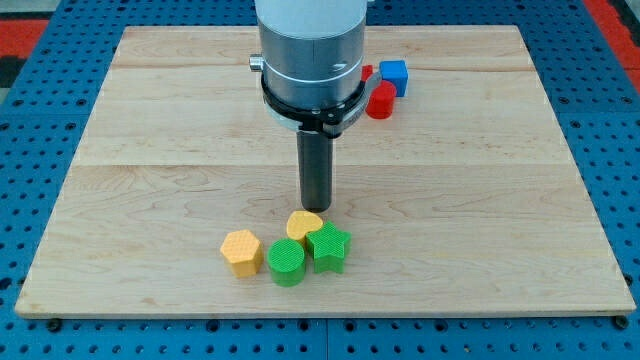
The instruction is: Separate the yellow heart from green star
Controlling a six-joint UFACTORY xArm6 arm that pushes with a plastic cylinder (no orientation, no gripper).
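We hang straight down over the wooden surface, our grey cylindrical body upright and the dark rod below it vertical, and since we carry no jaws there is nothing to open, close or hold; my tip rests just above the yellow heart, about touching its upper edge. Just below the tip the heart presses against the green star, with a green cylinder and yellow hexagon lower-left, and red blocks and a blue cube well apart toward the view's top right
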